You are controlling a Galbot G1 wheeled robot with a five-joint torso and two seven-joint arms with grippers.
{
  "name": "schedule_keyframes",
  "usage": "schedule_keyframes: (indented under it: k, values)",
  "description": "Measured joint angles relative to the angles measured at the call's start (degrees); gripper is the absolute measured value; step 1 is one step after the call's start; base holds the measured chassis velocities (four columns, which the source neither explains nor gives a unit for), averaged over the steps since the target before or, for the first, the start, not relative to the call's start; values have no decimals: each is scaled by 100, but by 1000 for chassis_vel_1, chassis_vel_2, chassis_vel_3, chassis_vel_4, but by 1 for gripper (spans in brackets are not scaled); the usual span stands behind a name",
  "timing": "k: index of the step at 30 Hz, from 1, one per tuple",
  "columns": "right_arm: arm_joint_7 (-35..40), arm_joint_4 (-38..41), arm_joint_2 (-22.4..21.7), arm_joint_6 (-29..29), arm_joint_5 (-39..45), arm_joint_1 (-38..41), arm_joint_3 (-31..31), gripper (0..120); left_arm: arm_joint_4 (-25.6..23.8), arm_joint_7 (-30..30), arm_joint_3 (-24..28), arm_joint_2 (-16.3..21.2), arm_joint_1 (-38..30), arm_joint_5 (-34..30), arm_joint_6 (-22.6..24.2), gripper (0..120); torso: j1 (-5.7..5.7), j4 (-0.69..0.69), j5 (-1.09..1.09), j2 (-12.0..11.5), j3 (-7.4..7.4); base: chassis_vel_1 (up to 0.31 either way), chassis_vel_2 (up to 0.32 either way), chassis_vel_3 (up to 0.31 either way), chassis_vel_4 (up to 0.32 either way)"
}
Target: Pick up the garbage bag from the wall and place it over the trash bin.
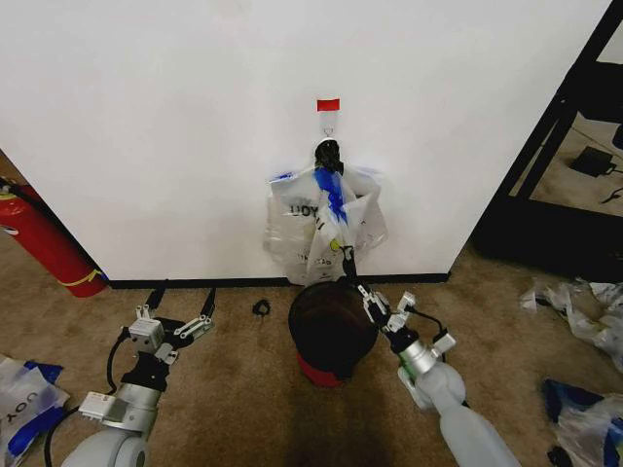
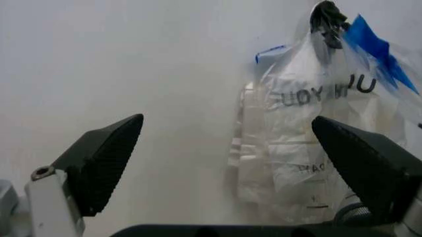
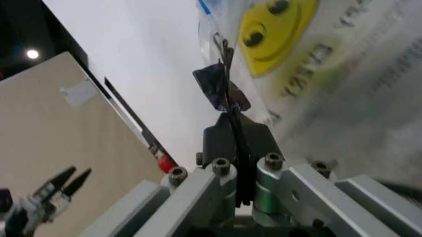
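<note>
The garbage bag [image 1: 328,232], thin clear plastic with blue edging and a yellow smiley [image 3: 275,24], hangs in front of the wall [image 1: 175,117] under a hook topped by red tape [image 1: 328,104]. Behind it hangs a bundle of like bags [image 1: 292,219] under a black clip [image 1: 328,154]. My right gripper [image 1: 348,263] is shut on the bag's lower part, just above the trash bin; in the right wrist view the right gripper [image 3: 231,123] pinches a thin black strand. The trash bin [image 1: 333,331], black mesh with a red base, stands on the carpet below. My left gripper [image 1: 180,309] hovers open, left of the bin.
A red fire extinguisher [image 1: 44,243] leans by the wall at the left. Loose plastic bags lie on the carpet at the left [image 1: 24,399] and right [image 1: 584,302]. A black shelf frame [image 1: 565,117] stands at the right. A small black object [image 1: 261,307] lies near the baseboard.
</note>
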Motion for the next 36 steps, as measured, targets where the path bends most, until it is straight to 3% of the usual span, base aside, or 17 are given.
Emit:
schedule_keyframes:
  k: [26,32,36]
  values:
    - [-1239,-519,-224,-90,-681,-547,483,0,-164,10,-7,12,75,-14,-28,100,1,0,0,-1,0,0,0,0,0]
    - [-1209,-543,-222,-55,-486,-485,526,0,-150,10,-4,19,49,-21,-28,100,1,0,0,-1,0,0,0,0,0]
    - [-672,-93,-203,193,63,-448,436,0,-119,10,20,3,38,-16,-27,100,1,0,0,-1,0,0,0,0,0]
